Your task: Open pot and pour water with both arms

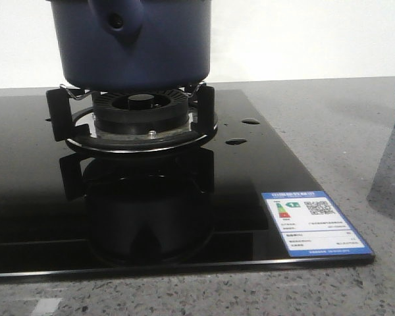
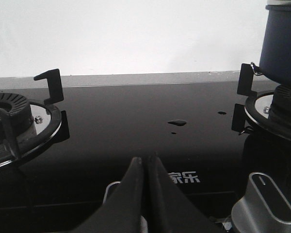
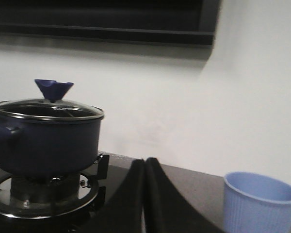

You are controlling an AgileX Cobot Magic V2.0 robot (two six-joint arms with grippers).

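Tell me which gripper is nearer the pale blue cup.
Right. The right gripper has the cup close beside it; the left gripper sits between the burners, cup out of sight.

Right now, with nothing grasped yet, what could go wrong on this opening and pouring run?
The lid is glass with a small knob; a poor grip by the shut right gripper could drop it. The pot sits on narrow burner prongs, so a sideways push may tip it. The cup is small; the pour may spill.

Matt pot [image 1: 135, 49]; glossy glass hob [image 1: 263, 164]
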